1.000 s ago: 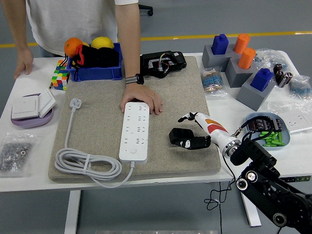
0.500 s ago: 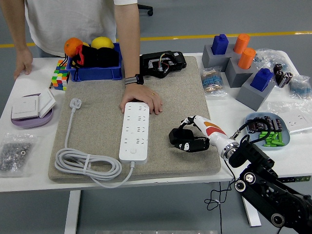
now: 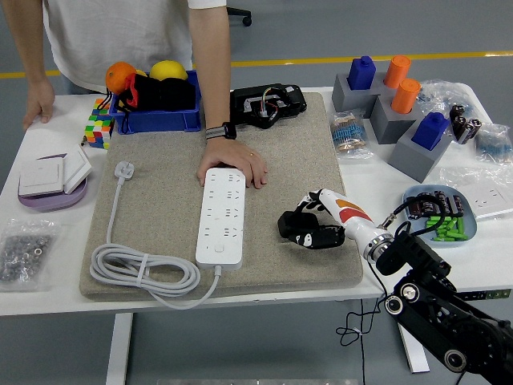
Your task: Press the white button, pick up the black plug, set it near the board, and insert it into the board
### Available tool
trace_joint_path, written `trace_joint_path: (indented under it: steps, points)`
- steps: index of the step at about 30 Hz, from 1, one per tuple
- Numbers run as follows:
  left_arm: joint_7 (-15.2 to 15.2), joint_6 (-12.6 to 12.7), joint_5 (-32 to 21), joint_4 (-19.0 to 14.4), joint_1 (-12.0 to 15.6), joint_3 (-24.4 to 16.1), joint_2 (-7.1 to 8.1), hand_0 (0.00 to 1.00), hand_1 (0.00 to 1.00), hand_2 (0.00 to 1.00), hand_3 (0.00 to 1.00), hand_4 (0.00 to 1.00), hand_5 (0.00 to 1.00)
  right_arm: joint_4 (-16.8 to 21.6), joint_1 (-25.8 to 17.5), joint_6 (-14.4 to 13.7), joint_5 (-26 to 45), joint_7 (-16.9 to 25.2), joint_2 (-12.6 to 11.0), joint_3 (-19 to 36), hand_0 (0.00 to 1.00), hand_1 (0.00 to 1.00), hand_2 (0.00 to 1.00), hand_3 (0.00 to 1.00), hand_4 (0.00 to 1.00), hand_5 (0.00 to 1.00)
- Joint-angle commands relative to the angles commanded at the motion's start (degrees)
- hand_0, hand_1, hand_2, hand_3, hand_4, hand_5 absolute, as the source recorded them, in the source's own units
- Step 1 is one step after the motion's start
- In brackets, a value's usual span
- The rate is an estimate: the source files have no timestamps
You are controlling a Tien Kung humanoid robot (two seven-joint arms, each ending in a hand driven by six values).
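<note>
Head view. The fingers (image 3: pixel 309 200) of the robot's right hand (image 3: pixel 314 221) are curled around the black plug (image 3: pixel 292 225), right of frame centre; thumb and fingers appear clamped on it from either side, though whether it rests on the grey mat (image 3: pixel 160 192) or is lifted just clear cannot be told. The white forearm (image 3: pixel 353 218) leads to the black arm entering from the lower right corner. The left arm is not visible. The plug sits near the white power strip (image 3: pixel 222 213), apart from its right edge, so the insertion is judged not yet done. At the strip's upper end a person's hand (image 3: pixel 236 160) lies flat, touching it, apparently to steady the board against the coming push. The strip's cable (image 3: pixel 144 273) coils at lower left, its own white plug (image 3: pixel 123 170) lying unused at the mat's left side.
</note>
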Motion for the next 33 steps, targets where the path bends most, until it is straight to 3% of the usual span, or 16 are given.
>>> trace_joint_path:
  steps: [10,24,33]
  points:
    - [0.0,0.0,0.0,0.0,0.0,0.0,-0.03,0.625,0.63,0.636,0.691,0.557,0.39,0.7,0.0,0.4,-0.2,-0.5,0.0,-0.1,0.659,0.65,0.637,0.467,0.908,0.169]
    - [0.0,0.0,-0.1,0.0,-0.1,0.0,-0.05,0.625,0.63,0.635,0.691,0.557,0.391,-1.7,0.4,0.0,0.4,0.2,0.3,-1.2,0.668,0.655,0.64,0.465,0.901,0.163]
    - [0.0,0.0,-0.2,0.0,-0.1,0.0,-0.02,0.625,0.63,0.635,0.692,0.557,0.391,-2.4,0.6,-1.2,-0.5,1.4,0.4,-1.4,0.588,0.606,0.601,0.434,0.856,0.078]
